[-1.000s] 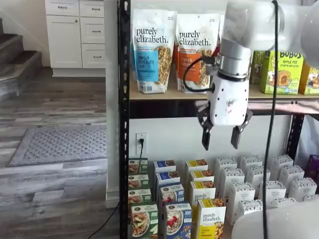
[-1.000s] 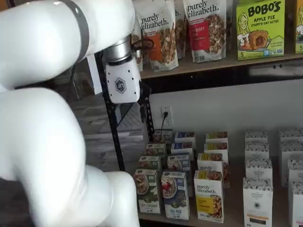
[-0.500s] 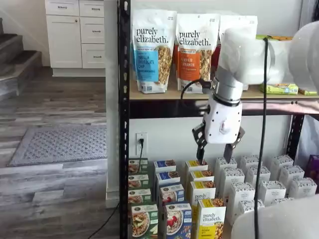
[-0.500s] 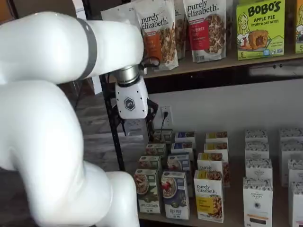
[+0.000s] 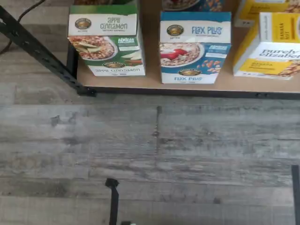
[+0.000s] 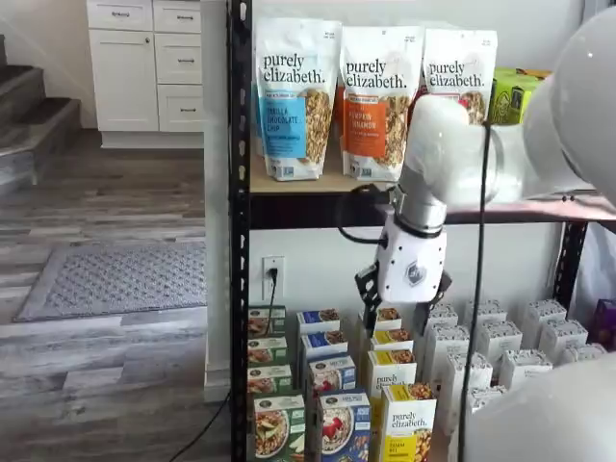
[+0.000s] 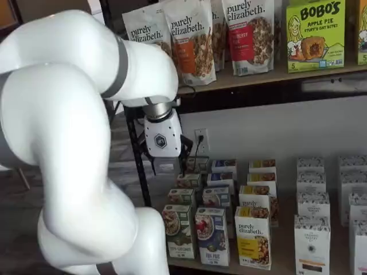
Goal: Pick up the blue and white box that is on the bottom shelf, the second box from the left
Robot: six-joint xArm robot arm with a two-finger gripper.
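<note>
Grey plank floor fronting the bottom shelf (image 5: 154, 87) | claw (image 6: 393, 310) hanging open above floor in front of rows | advising: centre over blue and white box (image 5: 194, 47) at front edge, clearing neighbours.

The white arm (image 6: 539, 125) bends down from above, its wrist (image 6: 421, 207) pointing the gripper (image 6: 393, 306) downward. The white gripper body hangs nearly upright and the black fingers (image 7: 153, 167) stand spread apart, holding nothing

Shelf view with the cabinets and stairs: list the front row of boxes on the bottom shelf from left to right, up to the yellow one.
green-trimmed box → blue and white box → yellow purely elizabeth box
</note>
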